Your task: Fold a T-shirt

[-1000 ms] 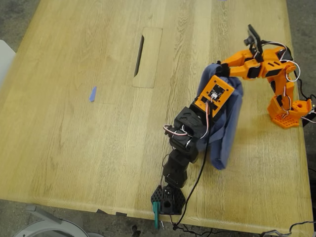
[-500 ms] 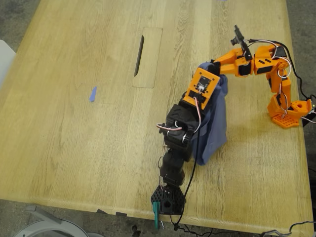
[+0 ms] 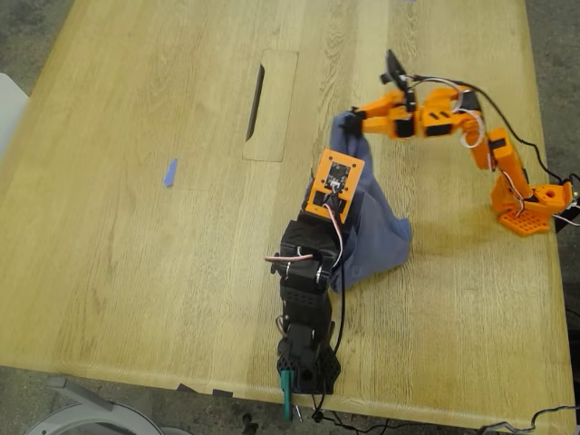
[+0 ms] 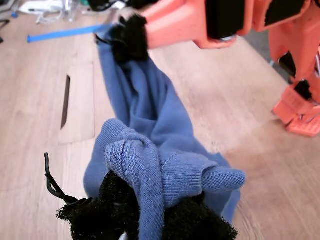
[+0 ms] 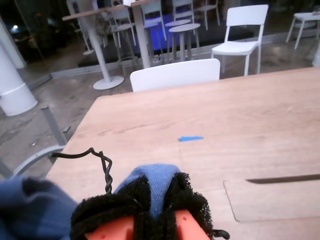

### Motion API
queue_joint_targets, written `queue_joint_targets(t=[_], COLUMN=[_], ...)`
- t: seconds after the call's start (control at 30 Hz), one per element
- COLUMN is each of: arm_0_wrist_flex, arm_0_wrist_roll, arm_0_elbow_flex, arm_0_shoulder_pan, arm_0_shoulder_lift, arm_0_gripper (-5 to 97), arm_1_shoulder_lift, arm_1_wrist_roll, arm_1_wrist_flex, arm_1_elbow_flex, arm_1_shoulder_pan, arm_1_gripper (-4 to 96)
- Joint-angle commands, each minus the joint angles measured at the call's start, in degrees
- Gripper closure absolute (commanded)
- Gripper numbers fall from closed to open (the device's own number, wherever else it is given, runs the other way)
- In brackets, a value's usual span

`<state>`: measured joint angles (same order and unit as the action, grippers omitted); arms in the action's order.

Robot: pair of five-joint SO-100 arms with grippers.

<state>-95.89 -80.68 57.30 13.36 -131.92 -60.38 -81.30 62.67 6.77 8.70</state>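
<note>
Both jaws are clenched on the T-shirt (image 3: 367, 231), my first gripper (image 4: 150, 212) and my second gripper (image 5: 150, 200) holding it bunched above the table (image 3: 136, 272), probably to spread it.

Even, soft overhead light on my exterior view; the table (image 3: 136, 272) shows only faint shadows beneath both arms. Near my first gripper (image 4: 150, 220) the black padding blurs. Beyond my second gripper (image 5: 145, 210) the room goes dim, its white chairs (image 5: 240, 30) mildly glaring
</note>
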Motion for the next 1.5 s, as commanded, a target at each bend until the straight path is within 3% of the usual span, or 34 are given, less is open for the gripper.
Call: queue_joint_targets(t=[0.0,0.47,1.0,1.47], arm_0_wrist_flex=[5.0,14.2,32.4,66.5], arm_0_wrist_roll=[-0.7,-0.6,-0.2,0.3], arm_0_elbow_flex=[7.7,34.0,56.5,76.0], arm_0_shoulder_pan=[-1.5,-10.2,-22.2,-33.3], arm_0_shoulder_lift=[-5.5,-19.6,-28.9,-23.6], arm_0_gripper=[92,92,92,92], arm_1_shoulder_lift=[1.1,15.5,30.1,36.6], arm_1_wrist_roll=[-0.1,-0.4,-0.5,-0.4], arm_1_wrist_flex=[-4.9,-8.1,-24.0,-38.8], arm_1_elbow_flex=[0.8,0.8,0.7,0.8], arm_1_shoulder_pan=[-1.7,-9.0,-18.6,-22.5], arm_1_gripper=[90.8,90.8,90.7,90.8])
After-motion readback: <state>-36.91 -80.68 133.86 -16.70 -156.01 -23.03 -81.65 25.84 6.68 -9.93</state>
